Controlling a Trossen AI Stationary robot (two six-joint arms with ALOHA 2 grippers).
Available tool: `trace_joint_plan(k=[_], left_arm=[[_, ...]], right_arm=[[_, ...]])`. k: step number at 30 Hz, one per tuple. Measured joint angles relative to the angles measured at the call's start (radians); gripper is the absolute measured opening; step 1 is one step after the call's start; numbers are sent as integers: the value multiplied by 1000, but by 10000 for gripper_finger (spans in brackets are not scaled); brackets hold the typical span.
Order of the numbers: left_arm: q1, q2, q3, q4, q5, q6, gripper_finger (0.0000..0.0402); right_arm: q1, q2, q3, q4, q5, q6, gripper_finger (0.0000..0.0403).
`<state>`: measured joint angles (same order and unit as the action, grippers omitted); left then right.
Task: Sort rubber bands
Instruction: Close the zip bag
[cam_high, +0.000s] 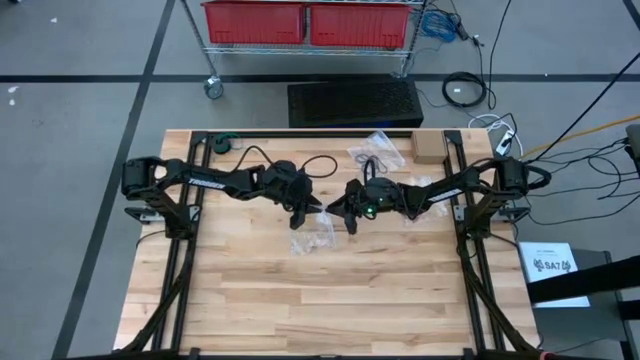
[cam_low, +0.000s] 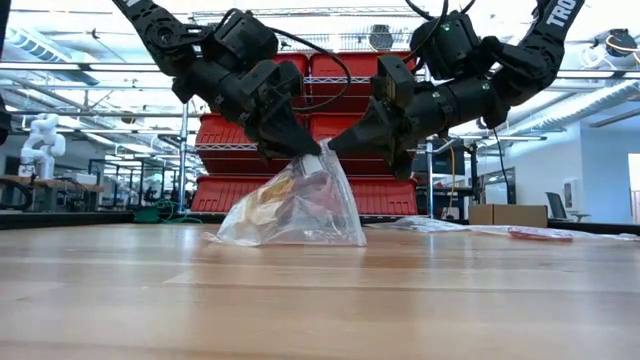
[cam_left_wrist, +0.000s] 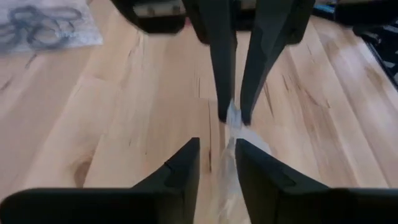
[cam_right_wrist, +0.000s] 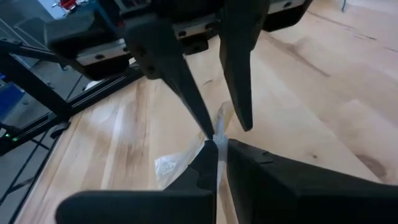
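A clear plastic bag (cam_low: 295, 210) holding reddish and tan rubber bands (cam_low: 305, 195) stands in the middle of the table, its top drawn up to a peak. My right gripper (cam_right_wrist: 217, 144) is shut on that peak. My left gripper (cam_left_wrist: 217, 146) comes from the table's left and is open, a finger on either side of the bag's top edge (cam_left_wrist: 231, 121). In the high view both grippers (cam_high: 308, 215) (cam_high: 338, 212) meet over the bag (cam_high: 315, 238). My right gripper pinches the bag's top edge (cam_right_wrist: 216, 134) between its two fingertips, coming from the table's right and slanting down. The bag hangs below them like a tent, its bottom (cam_low: 290, 240) resting on the table. My left gripper's fingers flank the same edge; I cannot tell whether they touch it.
A second clear bag with black rubber bands (cam_high: 375, 155) lies toward the far edge, beside a small cardboard box (cam_high: 428, 148). Bare wood lies toward the near edge. A cart with red bins (cam_high: 305, 22) stands beyond the table.
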<state>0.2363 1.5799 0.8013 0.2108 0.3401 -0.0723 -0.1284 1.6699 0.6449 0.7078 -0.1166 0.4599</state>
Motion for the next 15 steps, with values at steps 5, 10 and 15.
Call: trace_joint_plan(k=[5,10,15], left_arm=[[0,0,0,28,8,0,58],[0,0,0,32,9,0,11],[0,0,0,52,-42,1,5]], right_arm=[[0,0,0,0,-14,0,4],[-1,0,0,0,-14,0,4],[-2,0,0,-2,-7,2,4]])
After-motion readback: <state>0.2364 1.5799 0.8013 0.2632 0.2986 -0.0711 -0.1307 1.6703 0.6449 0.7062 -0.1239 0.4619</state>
